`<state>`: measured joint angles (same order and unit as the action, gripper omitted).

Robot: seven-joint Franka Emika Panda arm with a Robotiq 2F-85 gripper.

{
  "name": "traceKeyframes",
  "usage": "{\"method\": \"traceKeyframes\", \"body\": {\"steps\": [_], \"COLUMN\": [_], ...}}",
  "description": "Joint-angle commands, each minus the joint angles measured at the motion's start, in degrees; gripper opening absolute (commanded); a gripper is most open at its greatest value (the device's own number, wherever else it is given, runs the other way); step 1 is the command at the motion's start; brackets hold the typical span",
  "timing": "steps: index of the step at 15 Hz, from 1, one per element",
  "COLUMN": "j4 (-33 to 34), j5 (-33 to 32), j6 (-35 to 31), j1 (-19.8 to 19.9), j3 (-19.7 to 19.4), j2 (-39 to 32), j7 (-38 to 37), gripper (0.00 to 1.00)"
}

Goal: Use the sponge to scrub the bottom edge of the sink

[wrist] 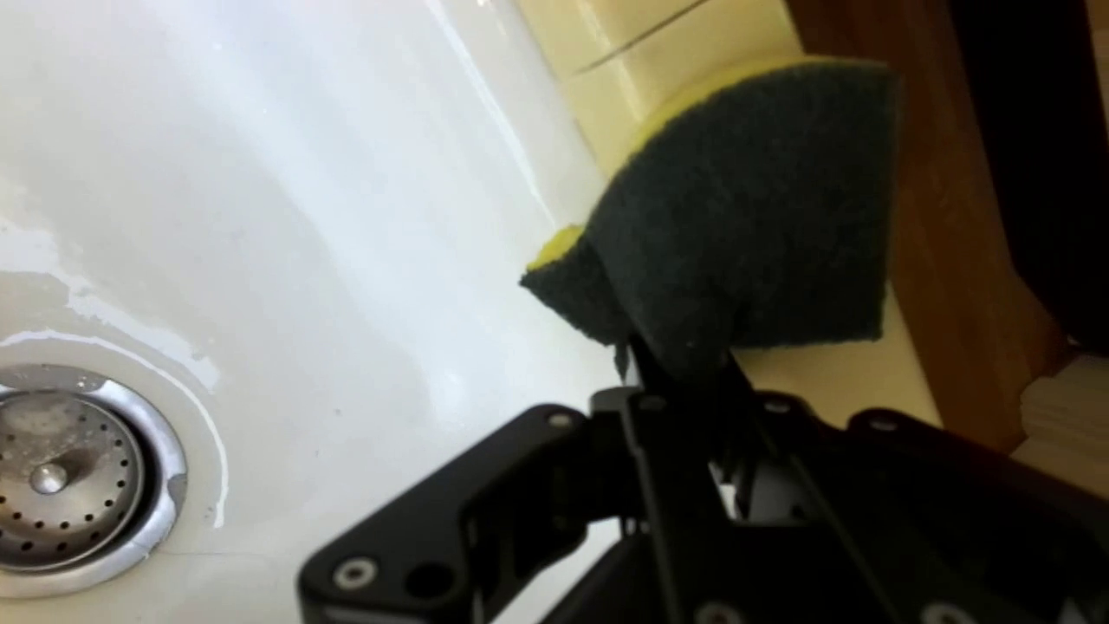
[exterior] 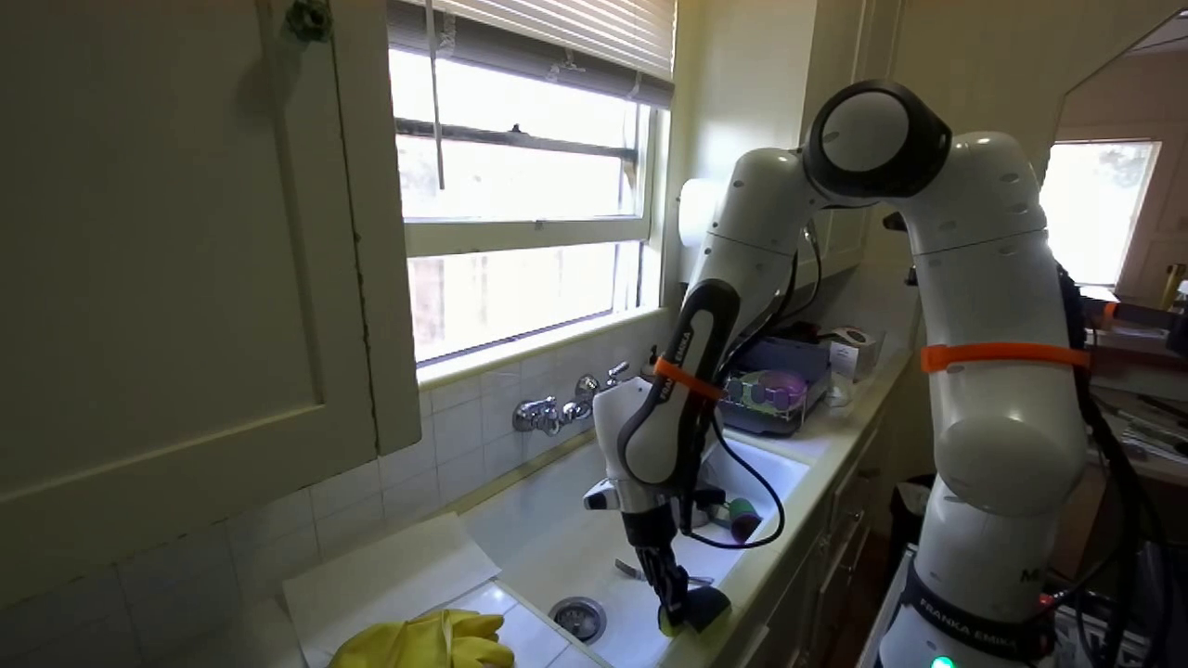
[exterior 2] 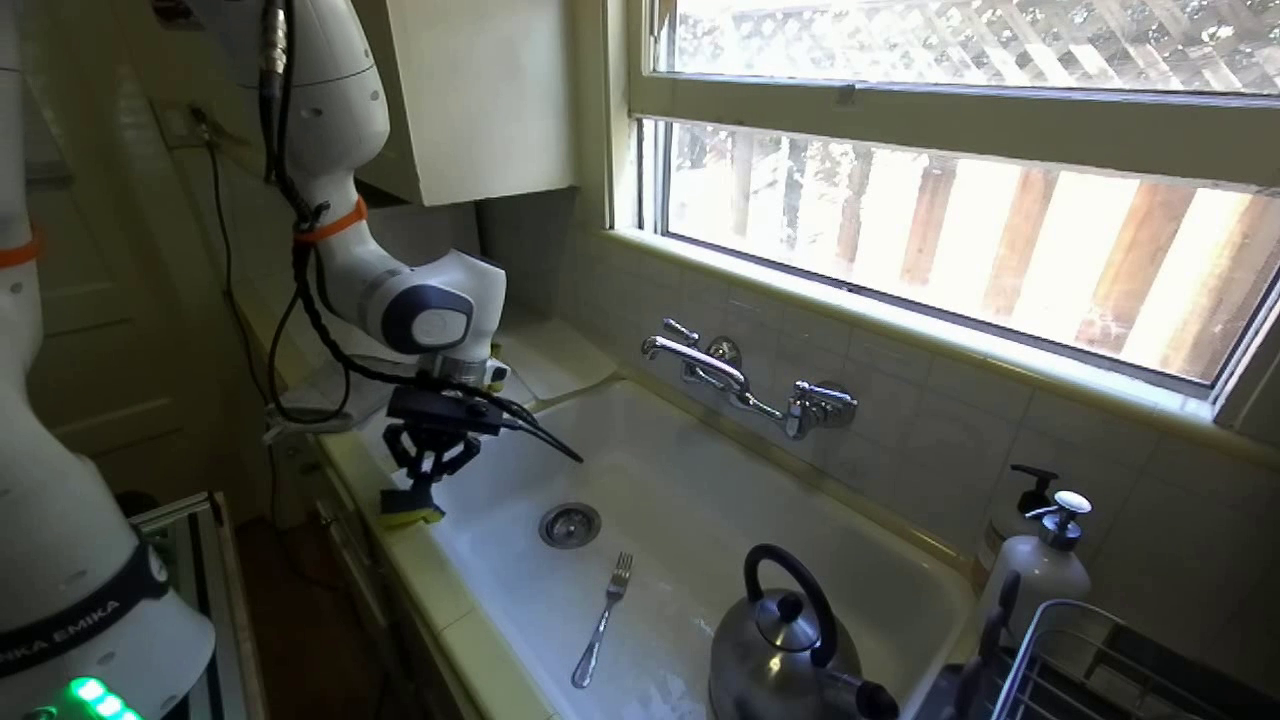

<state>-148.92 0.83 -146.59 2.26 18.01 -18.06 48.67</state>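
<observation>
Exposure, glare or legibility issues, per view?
Both exterior views: window overexposed; in an exterior view, foreground cabinet door dim. Wrist view: reflections streak the white sink; the pinched end of the scrub sponge blends into the black fingers, boundary hard to read.

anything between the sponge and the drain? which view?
No object: only the glossy white surface of the sink shows between the sponge and the drain. Clearest in the wrist view; both exterior views agree.
</observation>
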Motion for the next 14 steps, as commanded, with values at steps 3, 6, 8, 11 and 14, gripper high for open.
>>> {"method": "traceKeyframes", "body": {"steps": [3,6,8,11,14], "j4": [2.62,1.46,1.05,0.86,0.46], "j5": [-2.91,-6.96,-7.83,-9.42,-10.5], "j6": [6.27,8.34,8.47,9.68,9.54], "j1": [-2.61,-2.42,-1.24,-0.08,1.57], "j3": [-4.17,-8.54,-11.0,-14.48,-17.23], "j2": [-1.2,-0.17,-0.02,0.6,1.19], "j7": [-2.89,-5.34,-6.32,-7.65,-7.46], "gripper": [0.03,0.03,0.03,0.03,0.03]}}
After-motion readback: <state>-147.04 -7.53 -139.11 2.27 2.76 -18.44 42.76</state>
